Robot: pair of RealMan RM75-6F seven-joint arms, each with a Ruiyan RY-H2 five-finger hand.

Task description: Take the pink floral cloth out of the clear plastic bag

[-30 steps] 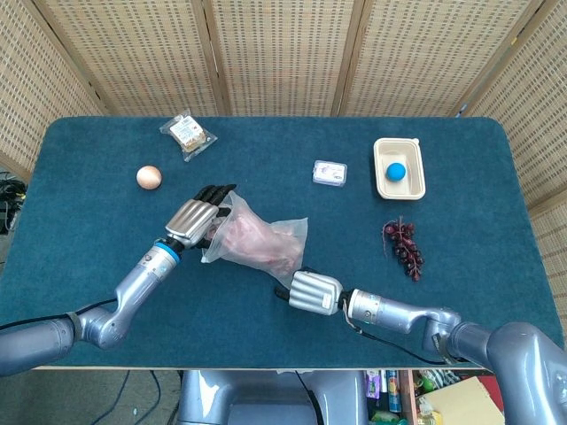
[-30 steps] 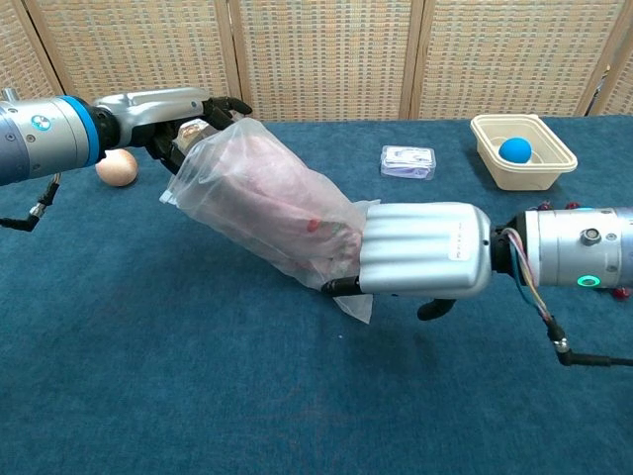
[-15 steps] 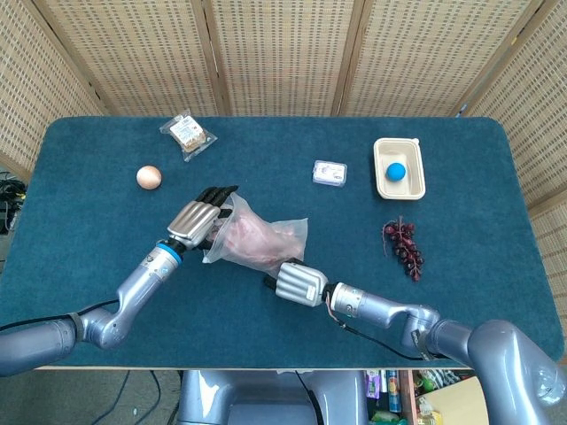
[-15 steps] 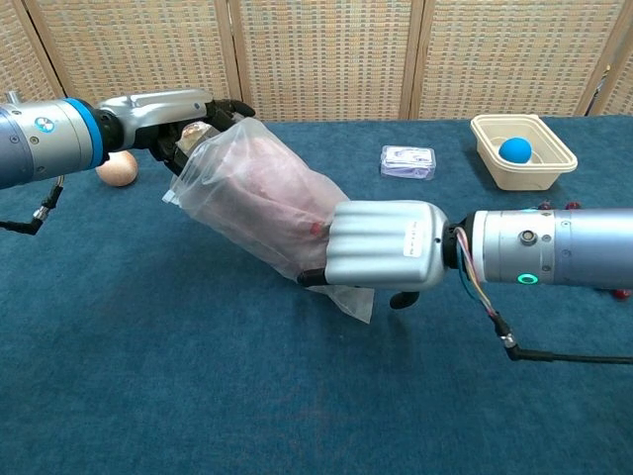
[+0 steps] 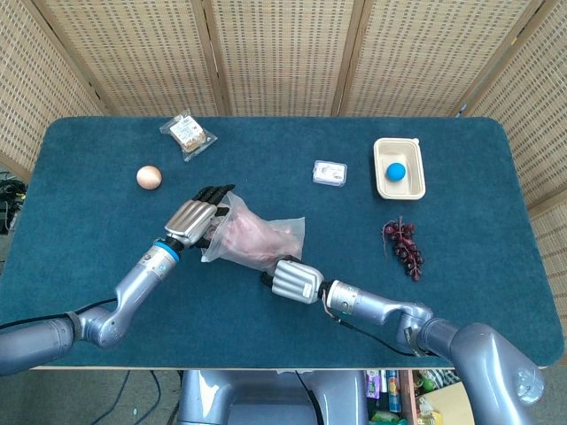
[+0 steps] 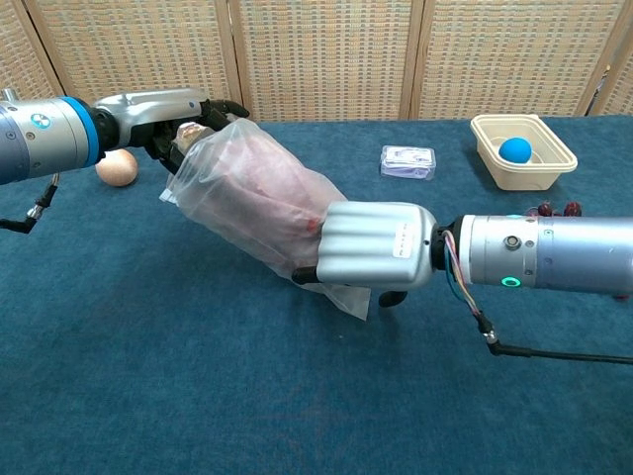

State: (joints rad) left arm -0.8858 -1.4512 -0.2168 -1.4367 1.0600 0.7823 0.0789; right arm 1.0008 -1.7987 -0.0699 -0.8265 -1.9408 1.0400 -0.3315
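Note:
The clear plastic bag (image 5: 266,232) (image 6: 237,213) lies slanted on the blue table, with the pink floral cloth (image 5: 251,241) (image 6: 265,186) bunched inside it. My left hand (image 5: 195,219) (image 6: 163,111) holds the bag's upper left end, dark fingers curled into the plastic at its mouth. At the lower right end my right hand (image 5: 291,280) (image 6: 371,245) grips the bag, fingers curled under; a corner of plastic sticks out beneath it. The hand's silver back hides most of its fingers in both views.
An egg (image 5: 149,177) and a snack packet (image 5: 188,133) lie at the back left. A small white box (image 5: 330,172), a cream tray (image 5: 382,182) holding a blue ball (image 5: 395,171), and dark grapes (image 5: 404,248) sit to the right.
My right hand has slid left along the table, further onto the bag's lower end, bunching it. The left hand has stayed at the bag's mouth.

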